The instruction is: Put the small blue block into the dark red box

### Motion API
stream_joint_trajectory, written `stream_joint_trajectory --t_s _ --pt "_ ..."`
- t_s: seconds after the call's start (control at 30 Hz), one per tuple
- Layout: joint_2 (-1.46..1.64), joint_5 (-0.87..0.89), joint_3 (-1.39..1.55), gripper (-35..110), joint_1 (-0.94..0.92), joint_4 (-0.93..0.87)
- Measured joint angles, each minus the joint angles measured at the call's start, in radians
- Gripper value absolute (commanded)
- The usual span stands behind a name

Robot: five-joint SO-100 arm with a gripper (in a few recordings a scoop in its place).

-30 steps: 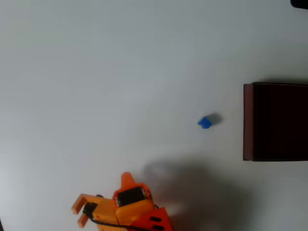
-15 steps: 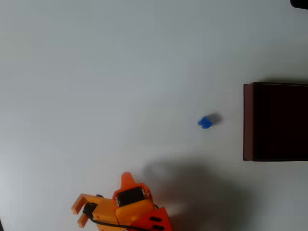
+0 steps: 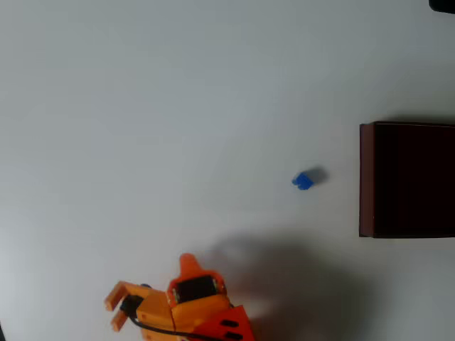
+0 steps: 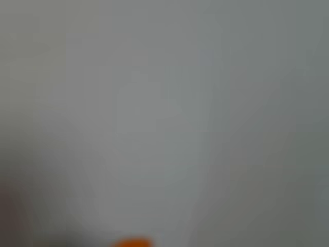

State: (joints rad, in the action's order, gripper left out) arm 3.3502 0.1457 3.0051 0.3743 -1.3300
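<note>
In the overhead view the small blue block (image 3: 303,180) lies alone on the pale table, a short way left of the dark red box (image 3: 365,179), whose black inside is cut off by the right edge. My orange gripper (image 3: 111,315) is far from both, at the bottom left. Its two fingers point left and stand apart, open, with nothing between them. The wrist view is a blur of grey table with an orange sliver of a fingertip (image 4: 131,242) at the bottom edge.
The arm's soft shadow (image 3: 291,277) falls on the table (image 3: 178,106) between the gripper and the box. A dark object (image 3: 444,4) pokes in at the top right corner.
The gripper has hardly moved. The block and the box have stayed put.
</note>
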Motion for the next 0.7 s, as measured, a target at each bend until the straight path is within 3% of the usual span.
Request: stream_joint_trajectory --t_s 0.27,0.43,0.7 --pt "-0.005 0.071 -0.012 12 -0.005 0.005" --pt "-0.028 0.02 -0.092 19 -0.126 -0.02" --pt "-0.482 -0.066 -0.341 22 -0.256 0.061"
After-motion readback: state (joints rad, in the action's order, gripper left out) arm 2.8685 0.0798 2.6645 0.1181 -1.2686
